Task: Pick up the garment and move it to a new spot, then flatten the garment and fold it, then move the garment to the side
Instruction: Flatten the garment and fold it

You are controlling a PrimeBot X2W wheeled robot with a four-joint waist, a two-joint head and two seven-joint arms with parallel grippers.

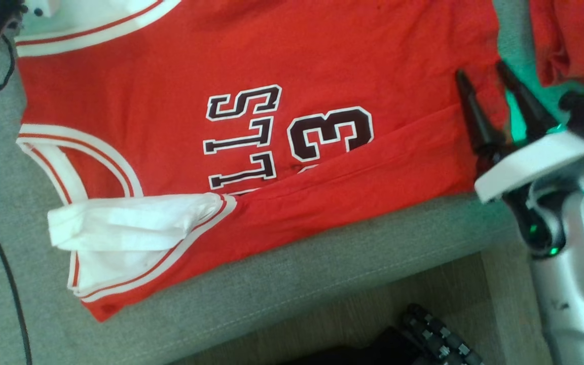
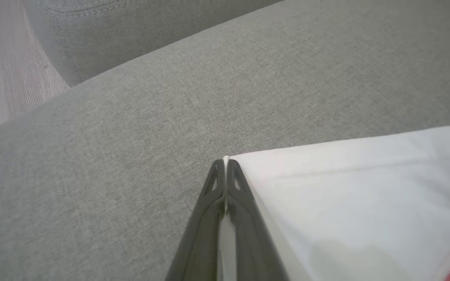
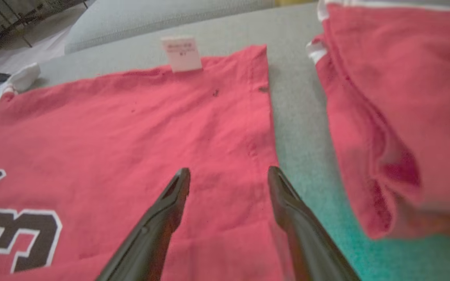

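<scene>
The red sleeveless basketball jersey (image 1: 251, 56) is laid flat on the grey fabric sofa seat (image 1: 322, 253), long axis running left to right, its white shoulder corner (image 2: 346, 187) pinched in the clenched left gripper (image 2: 225, 164), its hem end beneath the released, empty right gripper (image 1: 479, 68).

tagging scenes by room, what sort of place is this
Probably a living room: the red basketball jersey lies on a grey fabric sofa cushion with a stitched seam, and a pale wood-plank floor shows beside it.

jersey (image 1: 271, 66) cut off by head view's top edge, lettering (image 1: 241, 142) partly folded under, tag (image 3: 181, 53) print unreadable
</scene>
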